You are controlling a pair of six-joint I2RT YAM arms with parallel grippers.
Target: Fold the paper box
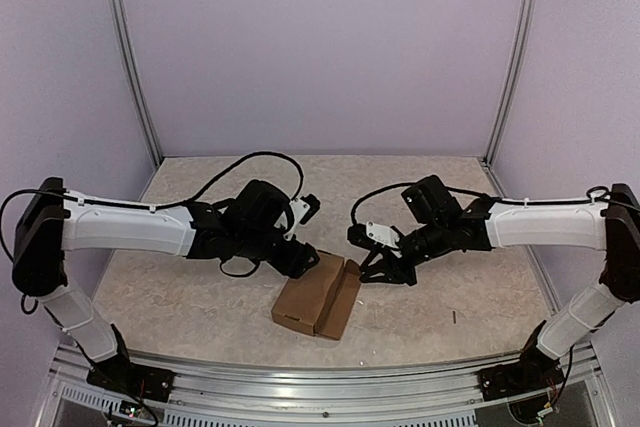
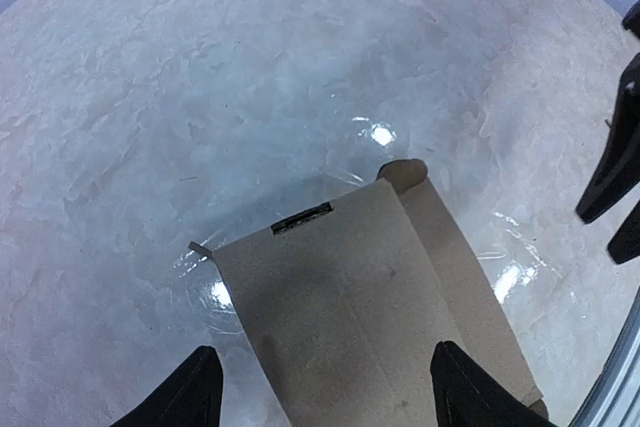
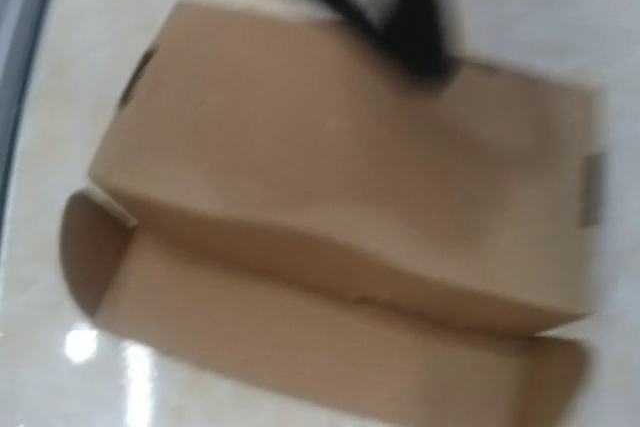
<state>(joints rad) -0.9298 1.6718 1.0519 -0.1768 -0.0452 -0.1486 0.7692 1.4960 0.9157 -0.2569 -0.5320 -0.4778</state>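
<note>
Plainly the left tool [image 2: 322,362] gaped wide, empty, over one end of the paper box [image 1: 318,299]; the right tool [image 1: 385,269], slightly parted, held nothing beside it. Half-formed, the box lay on the counter [image 1: 200,297], one long flap [image 1: 345,302] out: tucking it likely needed a steadying hold.

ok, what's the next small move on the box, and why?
Probably close the left pincer on the paper box to steady it: it stands wide open astride the body, and the long side flap lies unfolded toward the right pincer, which could then tuck it.
</note>
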